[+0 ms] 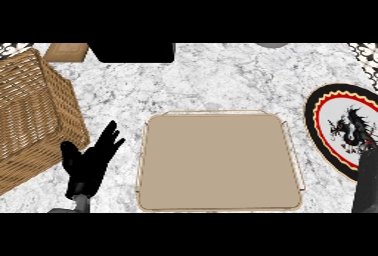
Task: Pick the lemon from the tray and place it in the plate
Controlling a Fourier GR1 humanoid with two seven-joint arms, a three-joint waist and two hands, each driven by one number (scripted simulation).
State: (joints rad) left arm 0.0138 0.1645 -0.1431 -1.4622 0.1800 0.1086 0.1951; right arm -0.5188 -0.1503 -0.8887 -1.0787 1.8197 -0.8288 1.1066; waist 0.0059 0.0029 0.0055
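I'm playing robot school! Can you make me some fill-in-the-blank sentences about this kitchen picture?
1. The tray lies between the basket and the ____.
2. The left hand rests open between the tray and the ____.
3. The plate has a black ____ painted on it.
4. The tray has ____ on it.

Missing words: plate; basket; dragon; nothing

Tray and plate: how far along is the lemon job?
Done: the tray holds no lemon. In hand: unclear; the right arm crosses the plate, and no lemon shows there. The left hand rests open beside the tray. Left: a lemon has yet to show on the plate.
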